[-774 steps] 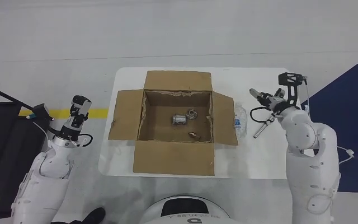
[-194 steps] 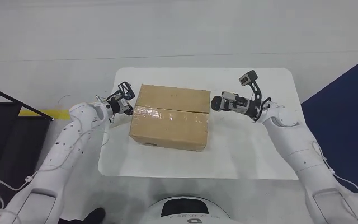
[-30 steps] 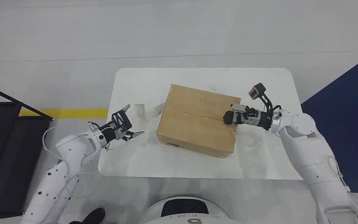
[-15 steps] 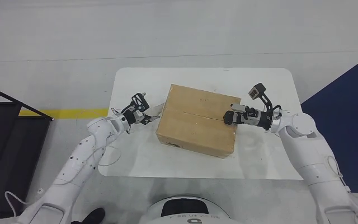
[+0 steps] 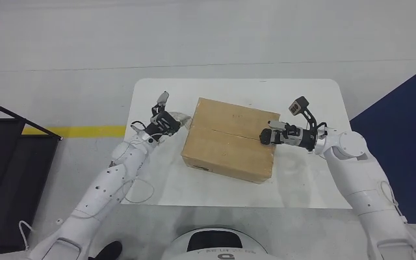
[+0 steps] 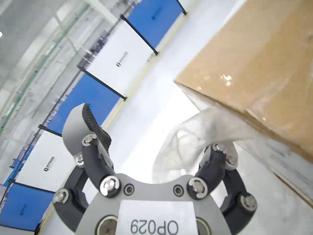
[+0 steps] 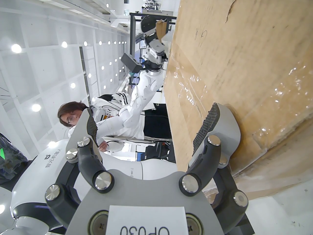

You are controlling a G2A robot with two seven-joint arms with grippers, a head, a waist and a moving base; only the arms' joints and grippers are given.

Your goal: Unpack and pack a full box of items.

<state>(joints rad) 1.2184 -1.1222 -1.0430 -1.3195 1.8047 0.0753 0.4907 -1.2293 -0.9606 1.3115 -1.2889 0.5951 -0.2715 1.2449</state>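
Observation:
A closed cardboard box point(image 5: 229, 140) sits askew in the middle of the white table point(image 5: 299, 182), its top seam covered with clear tape. A crumpled strip of loose tape point(image 5: 181, 119) hangs off the box's far-left corner. My left gripper point(image 5: 169, 121) is open at that corner. In the left wrist view one finger point(image 6: 221, 151) touches the tape strip point(image 6: 193, 133) under the box edge point(image 6: 247, 74). My right gripper point(image 5: 266, 136) is open at the box's right end. One of its fingers point(image 7: 211, 125) lies flat against the cardboard point(image 7: 244, 62), the other is free.
Bare table surface lies in front of the box and at the far right. A black frame point(image 5: 19, 130) stands off the table's left side, by a yellow floor line point(image 5: 78, 131). The left arm point(image 7: 151, 74) appears beyond the box in the right wrist view.
My left arm has swung from off the table's left side up to the box's far-left corner, reaching the loose tape. The right gripper has moved in to the box's right end, and the box has been closed and taped.

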